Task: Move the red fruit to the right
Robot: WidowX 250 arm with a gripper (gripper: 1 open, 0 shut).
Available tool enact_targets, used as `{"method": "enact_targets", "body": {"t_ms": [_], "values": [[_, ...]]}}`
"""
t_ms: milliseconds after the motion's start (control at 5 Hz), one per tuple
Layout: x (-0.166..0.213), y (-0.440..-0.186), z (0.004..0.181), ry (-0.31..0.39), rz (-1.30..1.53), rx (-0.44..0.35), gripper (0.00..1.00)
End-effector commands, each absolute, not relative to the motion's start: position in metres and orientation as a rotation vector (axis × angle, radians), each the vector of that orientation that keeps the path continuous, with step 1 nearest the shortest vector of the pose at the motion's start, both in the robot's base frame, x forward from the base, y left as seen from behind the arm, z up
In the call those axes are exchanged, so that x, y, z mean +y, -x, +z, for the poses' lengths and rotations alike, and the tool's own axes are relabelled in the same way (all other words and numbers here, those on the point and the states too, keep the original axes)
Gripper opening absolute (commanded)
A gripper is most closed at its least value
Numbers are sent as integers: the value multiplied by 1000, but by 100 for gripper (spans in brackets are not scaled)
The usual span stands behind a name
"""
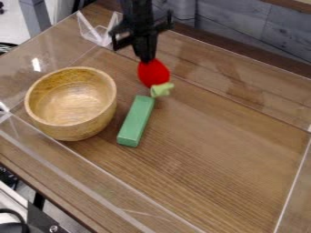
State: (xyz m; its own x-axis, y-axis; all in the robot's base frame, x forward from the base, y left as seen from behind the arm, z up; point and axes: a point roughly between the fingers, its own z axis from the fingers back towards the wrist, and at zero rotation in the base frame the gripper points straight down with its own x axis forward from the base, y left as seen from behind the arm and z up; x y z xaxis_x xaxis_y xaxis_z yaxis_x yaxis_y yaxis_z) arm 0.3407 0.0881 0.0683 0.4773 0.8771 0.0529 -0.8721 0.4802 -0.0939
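The red fruit is a small strawberry-like toy with a pale green leafy cap pointing down. It hangs in the air above the wooden table, just past the far end of the green block. My gripper comes down from the top of the view and is shut on the red fruit's upper end. The fingertips are dark and partly merge with the arm above.
A wooden bowl stands at the left. A flat green rectangular block lies beside it on the table. Clear plastic walls ring the table. Brown tabletop stretches to the right of the block.
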Motion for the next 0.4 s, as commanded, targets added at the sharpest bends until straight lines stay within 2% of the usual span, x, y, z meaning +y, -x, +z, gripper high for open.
{"method": "enact_targets", "body": {"t_ms": [0,200], "values": [[95,-348,69,65,1035,-154,0],[85,-355,77,76,1052,-161,0]]}}
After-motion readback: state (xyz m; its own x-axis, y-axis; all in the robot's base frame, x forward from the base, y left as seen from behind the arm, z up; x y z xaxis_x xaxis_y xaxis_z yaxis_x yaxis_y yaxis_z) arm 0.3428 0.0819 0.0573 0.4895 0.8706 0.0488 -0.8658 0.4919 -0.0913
